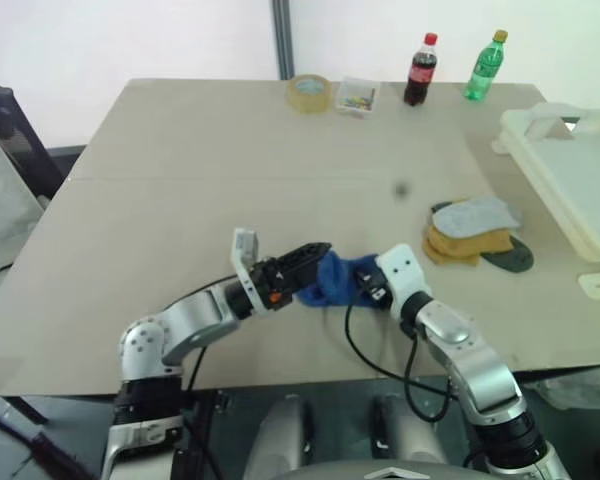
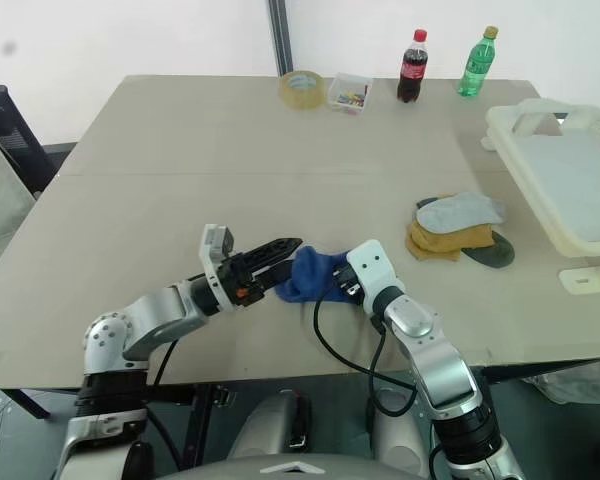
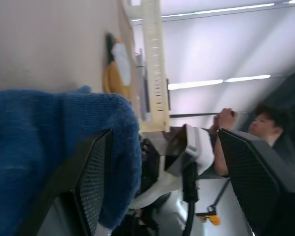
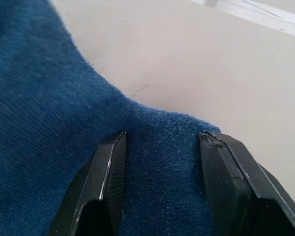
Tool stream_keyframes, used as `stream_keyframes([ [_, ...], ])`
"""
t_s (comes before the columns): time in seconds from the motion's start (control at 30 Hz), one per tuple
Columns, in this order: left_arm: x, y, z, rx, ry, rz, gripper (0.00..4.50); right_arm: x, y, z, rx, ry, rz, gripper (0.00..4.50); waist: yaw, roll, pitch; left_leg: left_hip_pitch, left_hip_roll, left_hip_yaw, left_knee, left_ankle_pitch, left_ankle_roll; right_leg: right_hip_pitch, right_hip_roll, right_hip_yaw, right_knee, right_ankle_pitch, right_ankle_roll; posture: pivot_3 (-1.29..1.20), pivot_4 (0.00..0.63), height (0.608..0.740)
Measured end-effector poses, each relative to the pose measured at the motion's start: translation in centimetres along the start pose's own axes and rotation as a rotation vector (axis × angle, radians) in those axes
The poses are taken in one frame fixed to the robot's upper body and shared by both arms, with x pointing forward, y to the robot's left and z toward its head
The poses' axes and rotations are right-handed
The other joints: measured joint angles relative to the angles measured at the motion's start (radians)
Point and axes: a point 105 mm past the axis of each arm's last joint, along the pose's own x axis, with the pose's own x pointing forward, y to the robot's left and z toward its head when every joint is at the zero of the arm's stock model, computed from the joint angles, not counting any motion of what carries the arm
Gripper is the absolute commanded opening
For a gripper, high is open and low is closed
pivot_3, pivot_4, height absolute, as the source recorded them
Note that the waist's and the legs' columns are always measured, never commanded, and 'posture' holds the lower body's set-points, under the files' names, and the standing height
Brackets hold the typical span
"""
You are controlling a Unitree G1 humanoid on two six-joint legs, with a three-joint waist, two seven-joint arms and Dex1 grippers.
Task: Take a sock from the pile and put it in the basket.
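2 hands meet at a blue sock (image 1: pixel 335 280) over the table (image 1: pixel 180 190). Right hand (image 4: pixel 162 147) is part open on it; left hand (image 1: pixel 305 258) is spread, 1 finger against the sock. 3 socks remain in the pile (image 1: pixel 475 232), beside the basket (image 1: pixel 570 165).

Your left gripper (image 3: pixel 162 182) stands open, one finger (image 3: pixel 96 177) against the blue sock (image 3: pixel 49 137); beyond lie the pile (image 3: pixel 115 69), the basket (image 3: pixel 155 69), and a person (image 3: pixel 258 125).
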Motion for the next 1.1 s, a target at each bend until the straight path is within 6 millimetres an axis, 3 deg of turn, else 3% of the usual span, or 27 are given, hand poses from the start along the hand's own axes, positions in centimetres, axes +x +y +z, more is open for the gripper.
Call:
stream_keyframes([
  [0.1, -1.4, 0.2, 0.8, 0.022, -0.012, 0.047, 3.68, 0.0, 0.0, 0.0, -0.002, -0.001, -0.003, 2.39, 0.001, 0.0, 0.0, 0.0, 0.0, 0.0, 0.0, 0.0, 0.0, -0.001, -0.001, 0.0, 0.0, 0.0, 0.0, 0.0, 0.15, 0.74],
  [0.27, -2.9, 1.2, 0.2, 0.049, 0.053, 0.148, 3.68, -0.1, -0.1, -0.1, -0.002, -0.002, -0.007, 2.39, 0.002, 0.001, 0.0, 0.0, 0.0, 0.0, 0.0, 0.0, -0.001, -0.001, -0.001, -0.001, 0.0, 0.0, 0.0, 0.0, 0.15, 0.74],
  [0.43, -2.8, 2.9, -0.8, 0.096, 0.123, 0.262, 3.68, -0.1, 0.0, -0.1, 0.003, -0.003, -0.01, 2.39, 0.001, 0.001, 0.0, 0.0, 0.0, 0.0, 0.0, -0.002, -0.005, -0.001, -0.001, -0.001, 0.0, 0.0, 0.0, 0.0, 0.15, 0.74],
  [0.87, -1.3, 3.3, -1.2, 0.132, 0.1, 0.278, 3.68, -0.2, -0.3, -0.3, 0.001, 0.005, -0.032, 2.39, 0.007, 0.005, -0.003, 0.001, 0.0, 0.0, 0.0, -0.003, -0.006, 0.001, -0.002, -0.001, 0.0, 0.0, 0.0, 0.0, 0.15, 0.74],
  [1.1, -0.5, 3.2, -0.5, 0.181, 0.072, 0.305, 3.68, -0.3, -0.4, -0.5, -0.007, 0.01, -0.038, 2.39, 0.016, 0.006, -0.005, 0.002, 0.0, 0.0, 0.0, -0.002, -0.005, 0.001, -0.001, -0.001, 0.0, 0.0, 0.0, 0.0, 0.15, 0.74],
])
